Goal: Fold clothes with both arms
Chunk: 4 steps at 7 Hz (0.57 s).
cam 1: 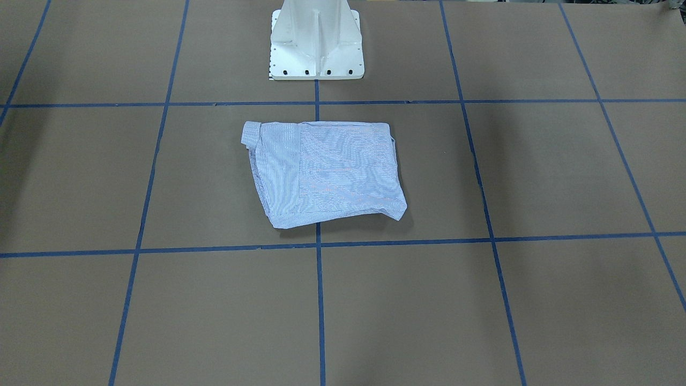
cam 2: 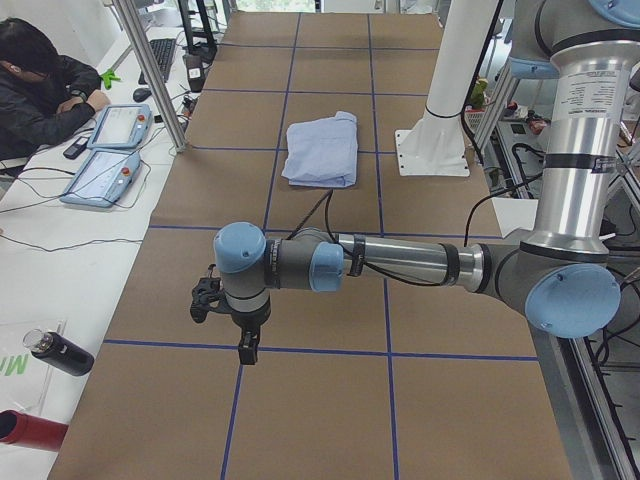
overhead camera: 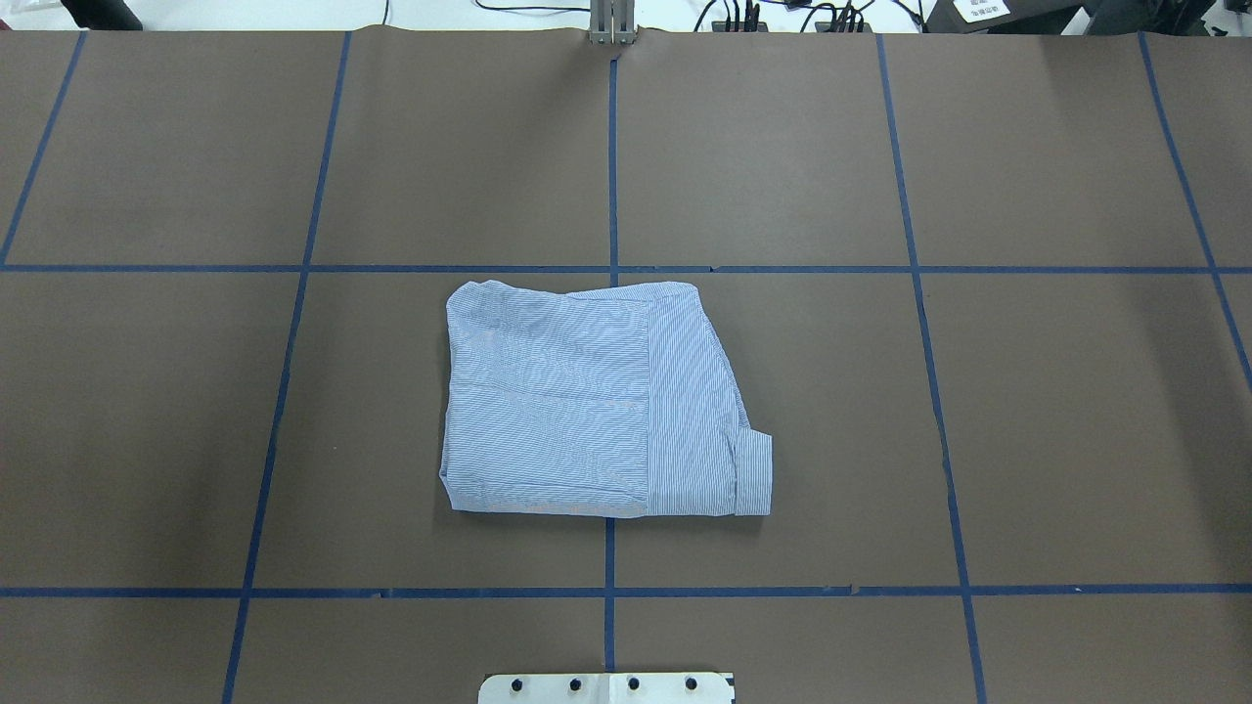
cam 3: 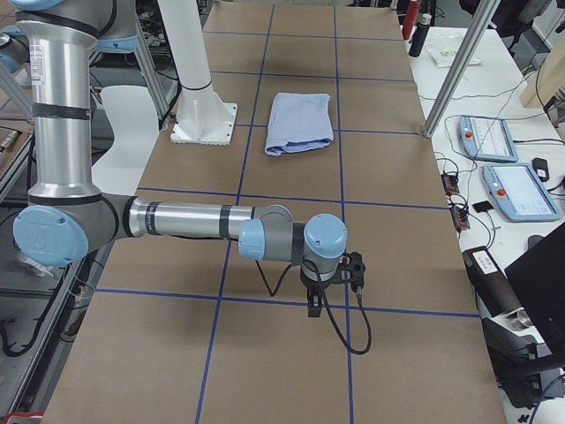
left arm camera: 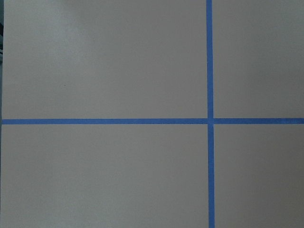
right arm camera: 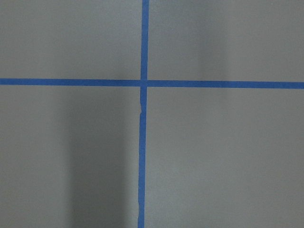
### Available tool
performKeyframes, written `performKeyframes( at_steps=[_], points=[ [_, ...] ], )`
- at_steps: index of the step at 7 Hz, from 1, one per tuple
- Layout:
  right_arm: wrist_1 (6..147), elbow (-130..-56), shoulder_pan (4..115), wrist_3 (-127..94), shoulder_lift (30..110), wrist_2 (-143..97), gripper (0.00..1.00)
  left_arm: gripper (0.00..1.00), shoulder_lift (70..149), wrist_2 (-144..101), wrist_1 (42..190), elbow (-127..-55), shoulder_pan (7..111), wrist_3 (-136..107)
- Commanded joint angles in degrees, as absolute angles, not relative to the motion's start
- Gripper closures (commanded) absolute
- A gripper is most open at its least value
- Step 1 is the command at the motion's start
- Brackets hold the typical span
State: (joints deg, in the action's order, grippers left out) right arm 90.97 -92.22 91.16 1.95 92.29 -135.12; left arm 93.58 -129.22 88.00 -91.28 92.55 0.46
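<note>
The light blue striped shirt (cam 1: pixel 327 171) lies folded into a rough rectangle at the middle of the brown table, in front of the white pedestal. It also shows in the overhead view (overhead camera: pixel 587 401), with a sleeve cuff (overhead camera: pixel 752 474) at its near right corner. My left gripper (cam 2: pixel 245 348) hangs over the table's left end, far from the shirt (cam 2: pixel 322 150); I cannot tell whether it is open or shut. My right gripper (cam 3: pixel 313 305) hangs over the right end, far from the shirt (cam 3: pixel 300 122); I cannot tell its state either. Both wrist views show only bare table and blue tape.
Blue tape lines (overhead camera: pixel 611 269) mark a grid on the table. The white pedestal base (cam 1: pixel 316 43) stands behind the shirt. A seated operator (cam 2: pixel 45 90) and teach pendants (cam 2: pixel 105 155) are beside the table; bottles (cam 2: pixel 60 352) lie there too.
</note>
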Motion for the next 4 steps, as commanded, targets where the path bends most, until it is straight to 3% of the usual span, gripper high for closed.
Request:
performKeyframes(
  at_steps=[1, 4],
  points=[
    [90.97, -92.11, 91.14, 1.93, 92.29, -135.26, 0.00, 0.00, 93.52, -130.24, 87.80, -91.41, 92.55, -0.34],
    [90.97, -92.11, 91.23, 1.93, 92.29, -136.14, 0.00, 0.00, 92.56, -135.26, 81.91, -91.85, 90.28, -1.05]
  ],
)
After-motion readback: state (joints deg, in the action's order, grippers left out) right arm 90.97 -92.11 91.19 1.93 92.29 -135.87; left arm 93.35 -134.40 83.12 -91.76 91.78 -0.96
